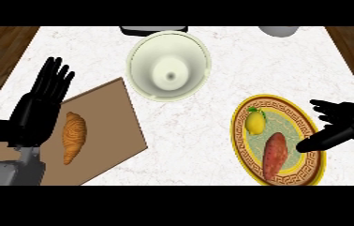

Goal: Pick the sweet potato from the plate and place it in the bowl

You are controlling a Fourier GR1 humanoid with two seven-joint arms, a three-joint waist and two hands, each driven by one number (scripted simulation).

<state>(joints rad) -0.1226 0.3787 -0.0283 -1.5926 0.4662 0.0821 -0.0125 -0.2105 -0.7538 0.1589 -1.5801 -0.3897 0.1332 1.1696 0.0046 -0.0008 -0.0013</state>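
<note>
While the sweet potato (274,154) is lying on the plate (243,140) beside the lemon (256,122), we are holding our right hand (330,126) spread open just beside it, advising a lengthwise grasp before carrying it to the bowl (170,65).

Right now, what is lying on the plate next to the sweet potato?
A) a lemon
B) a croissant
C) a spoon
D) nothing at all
A: a yellow lemon sits on the patterned plate just above the sweet potato, while the croissant lies on the brown board over at the left.
</note>
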